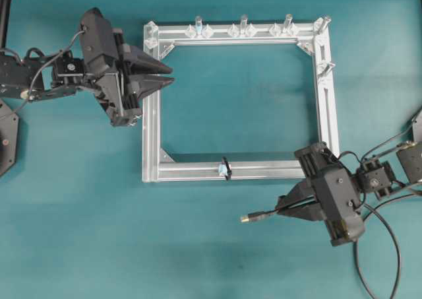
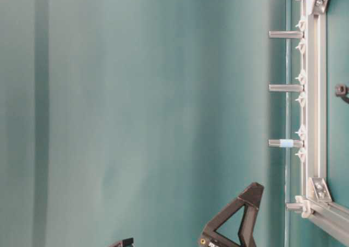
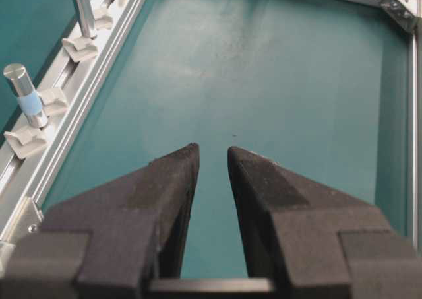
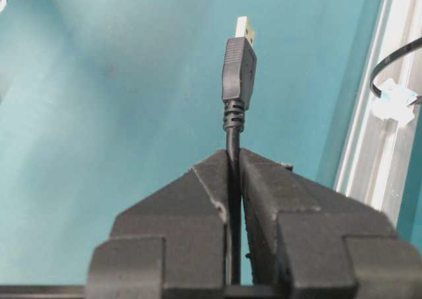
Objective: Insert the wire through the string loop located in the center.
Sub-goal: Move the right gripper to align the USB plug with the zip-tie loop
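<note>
pinched black jaws of the right gripper [image 4: 234,157] fill the bottom of the right wrist view, pressed together on the wire [image 4: 233,131] just behind its plug, whose metal tip sticks straight out ahead toward the top of the frame. from overhead the plug points left across the lower middle of the picture, its long axis roughly level with the picture's width, above the bare teal counter [image 1: 99,246].

the string loop [image 1: 225,167] sits on the bottom rail of the metal frame [image 1: 150,114], up and to the left of the plug tip and near it but not touching; in the right wrist view it shows at the right edge, off to the side of the plug's line. so the tip looks to need carrying up-left in the overhead picture and turning toward the ring before it can pass through.

the right arm is clearly the nearer one. the left gripper [image 1: 170,74] hangs over the frame's upper left corner, well apart from the ring, its jaws spread partway with nothing between them.

upright pegs [image 1: 243,23] line the top rail.
</note>
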Tool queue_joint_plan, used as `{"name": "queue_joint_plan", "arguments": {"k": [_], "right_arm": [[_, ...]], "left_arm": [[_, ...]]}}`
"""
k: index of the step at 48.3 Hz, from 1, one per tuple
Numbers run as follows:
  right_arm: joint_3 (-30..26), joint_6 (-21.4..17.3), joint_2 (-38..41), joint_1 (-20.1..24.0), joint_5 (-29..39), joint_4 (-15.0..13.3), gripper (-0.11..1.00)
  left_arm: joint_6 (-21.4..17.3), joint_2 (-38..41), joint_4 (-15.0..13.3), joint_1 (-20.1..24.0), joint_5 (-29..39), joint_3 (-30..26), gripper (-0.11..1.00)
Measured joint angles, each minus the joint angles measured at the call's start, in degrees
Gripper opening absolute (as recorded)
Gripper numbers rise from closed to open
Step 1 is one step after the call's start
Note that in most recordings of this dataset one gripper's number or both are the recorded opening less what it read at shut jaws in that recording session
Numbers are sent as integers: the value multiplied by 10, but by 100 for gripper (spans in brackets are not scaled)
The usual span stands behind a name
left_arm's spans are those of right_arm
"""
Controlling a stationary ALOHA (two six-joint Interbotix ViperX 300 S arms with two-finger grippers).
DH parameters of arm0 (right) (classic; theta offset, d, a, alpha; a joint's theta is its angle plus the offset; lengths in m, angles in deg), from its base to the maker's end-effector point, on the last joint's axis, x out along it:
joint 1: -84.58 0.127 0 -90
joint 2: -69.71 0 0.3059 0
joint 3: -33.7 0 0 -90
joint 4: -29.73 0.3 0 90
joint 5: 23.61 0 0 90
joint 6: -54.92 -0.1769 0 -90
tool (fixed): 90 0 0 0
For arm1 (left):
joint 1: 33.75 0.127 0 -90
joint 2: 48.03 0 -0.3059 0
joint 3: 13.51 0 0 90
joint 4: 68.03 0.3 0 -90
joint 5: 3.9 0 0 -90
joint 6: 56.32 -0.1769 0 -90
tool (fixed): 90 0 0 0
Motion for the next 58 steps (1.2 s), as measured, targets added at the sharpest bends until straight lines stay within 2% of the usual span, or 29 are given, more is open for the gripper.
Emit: {"name": "queue_joint_plan", "arguments": {"k": [8, 29, 44, 58], "right_arm": [[4, 0, 0, -5, 3, 0, 7], [27, -2, 0, -77, 30, 0, 7], [27, -4, 1, -92, 32, 3, 7], [27, -31, 0, -95, 32, 25, 7]], "left_arm": [[0, 0, 0, -1, 0, 0, 28], [0, 0, -1, -3, 0, 0, 28], [0, 0, 0, -5, 0, 4, 28], [0, 0, 0, -5, 0, 4, 28]]}}
